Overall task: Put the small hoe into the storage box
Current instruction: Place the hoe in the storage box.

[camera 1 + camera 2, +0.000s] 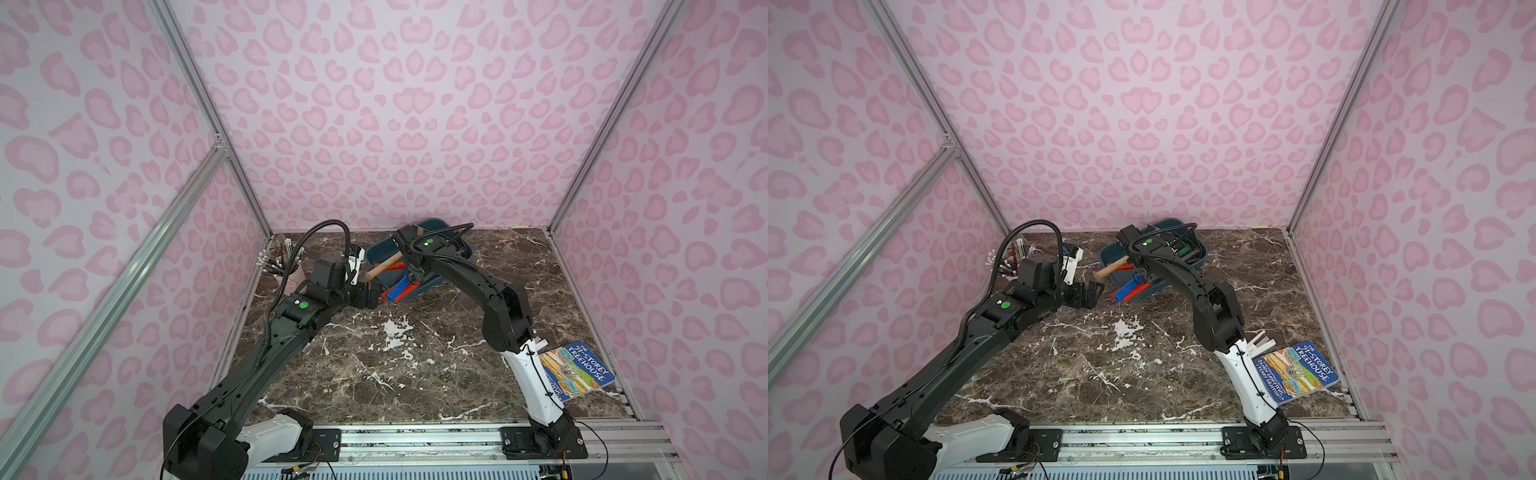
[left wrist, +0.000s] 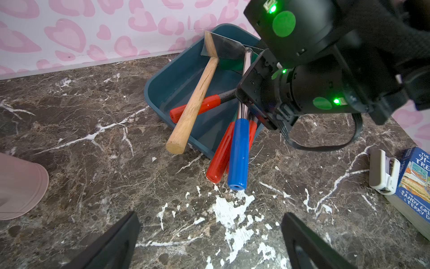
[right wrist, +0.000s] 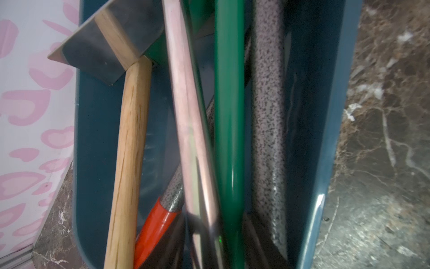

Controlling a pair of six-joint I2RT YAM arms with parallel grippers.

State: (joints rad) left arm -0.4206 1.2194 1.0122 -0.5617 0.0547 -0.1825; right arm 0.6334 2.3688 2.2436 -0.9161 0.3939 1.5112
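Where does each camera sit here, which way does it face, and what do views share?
Both top views: high above the arm bases, looking down toward the back wall; both arms show whole.
Left wrist: on the left arm, facing across the table at the storage box; its open fingers and the right arm's wrist show.
Right wrist: close above the box, looking in at the small hoe; its dark fingers show at the bottom edge.
Shared: every view shows the hoe's wooden handle.
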